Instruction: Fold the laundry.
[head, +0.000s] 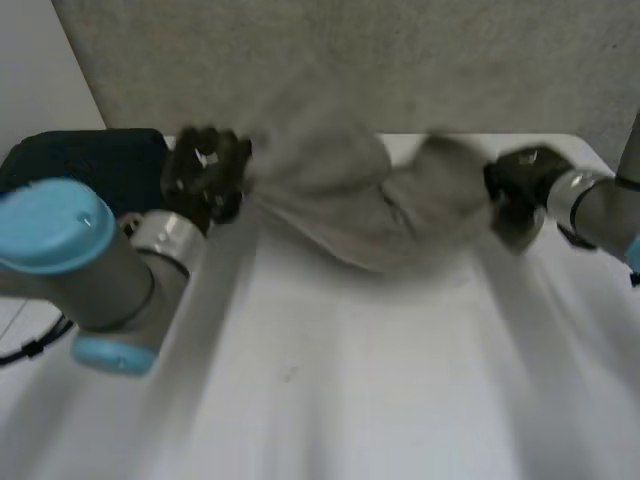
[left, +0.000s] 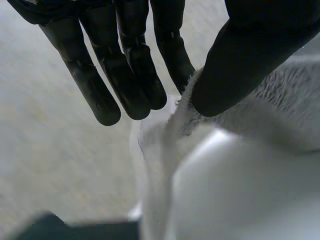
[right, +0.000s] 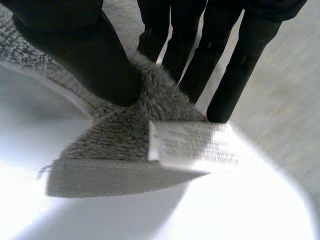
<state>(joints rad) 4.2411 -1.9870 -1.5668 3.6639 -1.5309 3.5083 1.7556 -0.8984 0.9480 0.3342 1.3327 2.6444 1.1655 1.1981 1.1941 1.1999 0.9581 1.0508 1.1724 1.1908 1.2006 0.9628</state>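
Grey, fuzzy cloth (head: 350, 205) hangs stretched between the two hands above the far part of the white table (head: 340, 390). Its middle sags towards the tabletop, and I can't tell whether it touches. The left robot hand (head: 205, 178) has the cloth's left end and the right robot hand (head: 520, 185) its right end. From the head view the fingers are hard to make out. The left wrist view is plainer: the thumb presses onto the cloth's edge, pinching it against nearly straight fingers. The right wrist view shows a similar pinch at a corner, with a white label (right: 192, 146) there, its print unreadable. A dark blue thing (head: 90, 160) at the far left is half hidden behind the left arm.
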